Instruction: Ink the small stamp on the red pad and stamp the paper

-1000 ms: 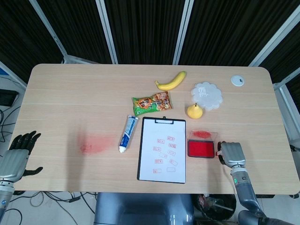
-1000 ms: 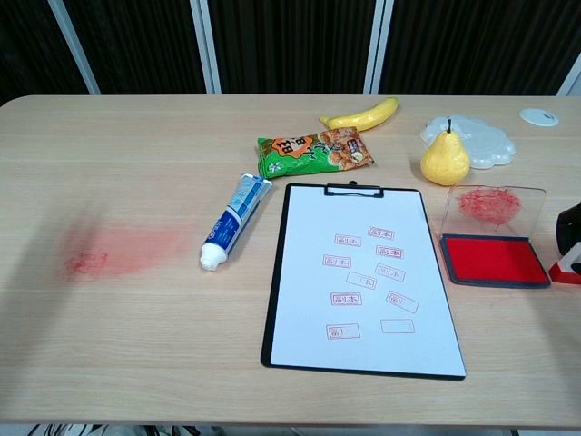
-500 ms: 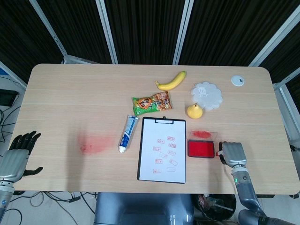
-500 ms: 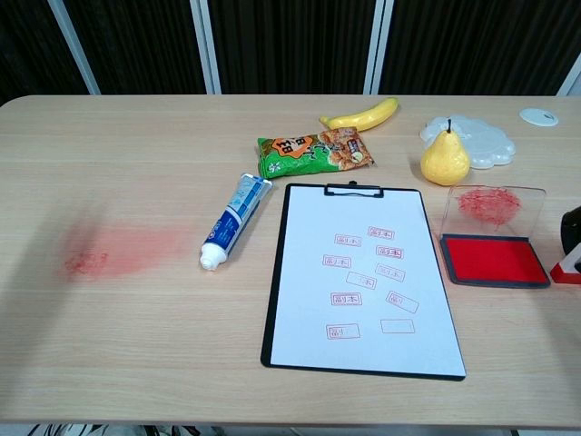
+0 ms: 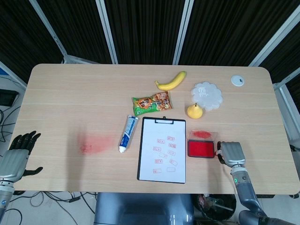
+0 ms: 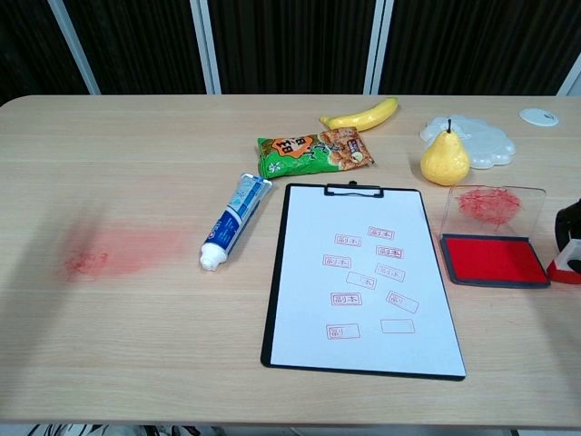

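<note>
- My right hand [image 5: 231,153]: near the table's [image 5: 70,93] right front edge, just right of the pad [image 5: 201,149], fingers closed on the stamp [image 6: 566,268].
- My left hand [image 5: 18,152]: off the front-left corner, fingers apart, holding nothing.
- Paper [image 5: 162,150]: on clipboard, front centre, just left of pad, bearing red marks.
</note>
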Action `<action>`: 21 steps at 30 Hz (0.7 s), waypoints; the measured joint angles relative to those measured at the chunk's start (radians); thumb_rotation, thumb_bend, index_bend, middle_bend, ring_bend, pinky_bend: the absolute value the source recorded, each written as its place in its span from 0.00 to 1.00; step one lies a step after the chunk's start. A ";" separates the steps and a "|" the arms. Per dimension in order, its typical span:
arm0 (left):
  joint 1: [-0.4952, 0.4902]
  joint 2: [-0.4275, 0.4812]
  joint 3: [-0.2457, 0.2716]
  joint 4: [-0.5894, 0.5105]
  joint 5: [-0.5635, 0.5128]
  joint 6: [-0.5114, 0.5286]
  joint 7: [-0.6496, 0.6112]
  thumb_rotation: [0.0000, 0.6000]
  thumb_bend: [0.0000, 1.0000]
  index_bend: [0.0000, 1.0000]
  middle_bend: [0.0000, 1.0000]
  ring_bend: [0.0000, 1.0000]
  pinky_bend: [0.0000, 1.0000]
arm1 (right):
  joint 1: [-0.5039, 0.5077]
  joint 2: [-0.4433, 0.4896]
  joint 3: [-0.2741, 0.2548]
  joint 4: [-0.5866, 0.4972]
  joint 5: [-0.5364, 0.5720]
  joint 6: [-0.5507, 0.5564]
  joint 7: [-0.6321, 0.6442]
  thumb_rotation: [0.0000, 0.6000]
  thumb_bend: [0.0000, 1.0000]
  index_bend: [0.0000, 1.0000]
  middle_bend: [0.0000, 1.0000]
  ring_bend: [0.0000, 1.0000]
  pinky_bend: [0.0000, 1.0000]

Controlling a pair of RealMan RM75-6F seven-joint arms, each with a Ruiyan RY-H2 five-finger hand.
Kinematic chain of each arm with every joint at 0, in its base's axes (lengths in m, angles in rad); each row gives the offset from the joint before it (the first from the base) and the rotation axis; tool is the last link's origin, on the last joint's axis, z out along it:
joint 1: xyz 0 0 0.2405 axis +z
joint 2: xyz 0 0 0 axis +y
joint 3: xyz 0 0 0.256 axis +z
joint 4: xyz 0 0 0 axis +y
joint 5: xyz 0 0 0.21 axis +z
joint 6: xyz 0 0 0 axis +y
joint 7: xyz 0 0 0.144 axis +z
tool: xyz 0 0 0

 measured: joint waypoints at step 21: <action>-0.004 0.005 0.000 0.001 -0.001 -0.009 -0.013 1.00 0.02 0.00 0.00 0.00 0.00 | 0.025 -0.022 0.000 -0.025 -0.249 0.046 0.248 1.00 0.81 0.91 0.85 0.87 0.89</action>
